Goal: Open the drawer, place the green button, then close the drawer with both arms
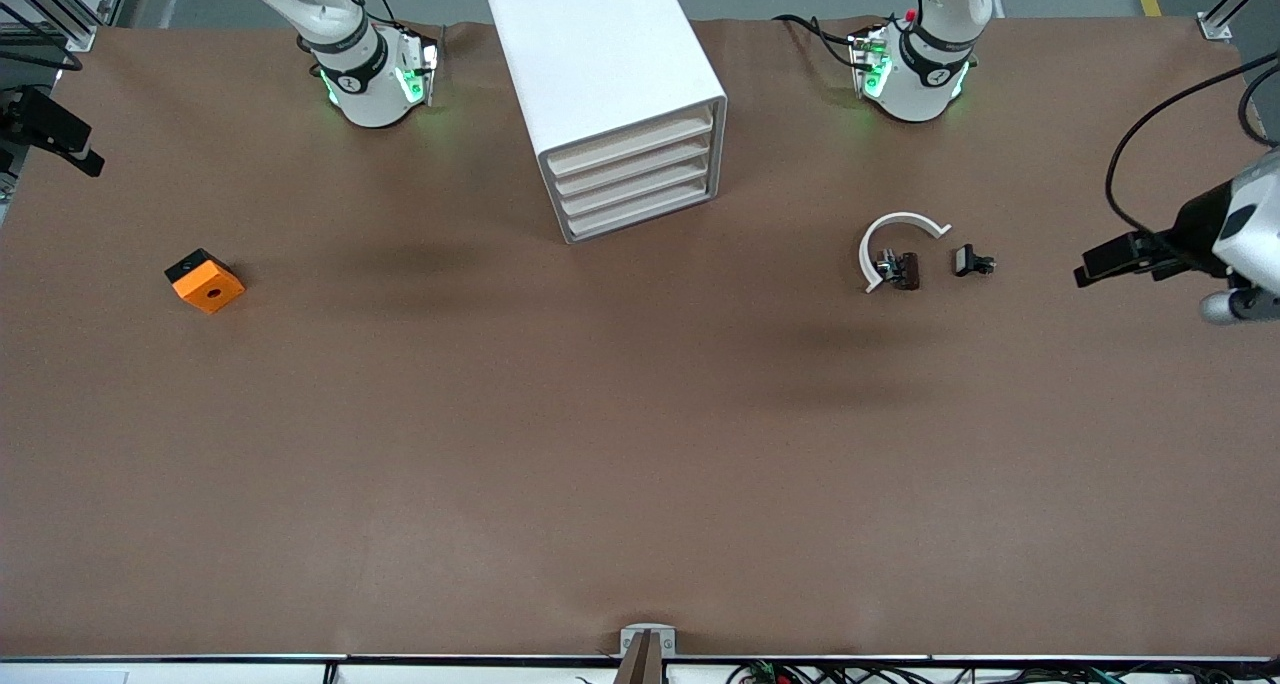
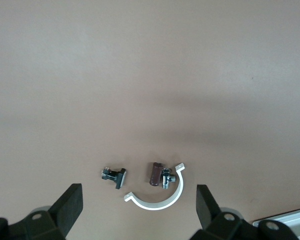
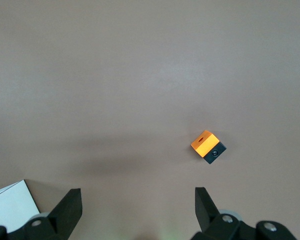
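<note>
All four drawers (image 1: 640, 179) of the white cabinet (image 1: 600, 64) sit closed, mid-table near the arm bases. The button isn't visible. Toward the left arm's end lie two dark clips (image 1: 900, 269) and a white band (image 1: 895, 236); toward the right arm's, an orange block (image 1: 205, 281). The left gripper (image 2: 137, 210) and right gripper (image 3: 137, 210) hang above the table, wide open and empty.

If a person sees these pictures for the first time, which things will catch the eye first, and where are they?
The big white cabinet stands between the two arm bases, its four drawers all shut. An orange block lies alone toward the right arm's end of the table. Toward the left arm's end, a white curved band lies with small dark clips beside it.
</note>
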Available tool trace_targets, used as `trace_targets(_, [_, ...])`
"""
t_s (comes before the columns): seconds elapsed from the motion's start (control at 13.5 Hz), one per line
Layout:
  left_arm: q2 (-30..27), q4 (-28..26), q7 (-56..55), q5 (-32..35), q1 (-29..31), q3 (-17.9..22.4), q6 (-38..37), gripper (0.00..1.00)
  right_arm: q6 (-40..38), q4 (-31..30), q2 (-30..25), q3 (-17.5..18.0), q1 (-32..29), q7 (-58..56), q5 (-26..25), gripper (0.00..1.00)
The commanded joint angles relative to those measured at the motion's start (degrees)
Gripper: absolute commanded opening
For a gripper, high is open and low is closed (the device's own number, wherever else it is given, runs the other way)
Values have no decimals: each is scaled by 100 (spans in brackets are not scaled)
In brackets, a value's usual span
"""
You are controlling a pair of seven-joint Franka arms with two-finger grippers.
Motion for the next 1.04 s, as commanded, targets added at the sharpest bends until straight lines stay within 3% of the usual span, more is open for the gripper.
trace_targets(0.0, [-519,-239,192,-78,-10,-12,-72,100,-38,24,-6,40,-54,-55,-85,100])
trace_targets(0.52, [-635,-117,148,9,-1670,1436,-90,100,-38,24,-15,49,-46,-55,-85,100])
trace_targets(0.96, [-529,138,157,123,-1706,1430,-81,100,-38,24,-15,58,-46,-46,-76,100])
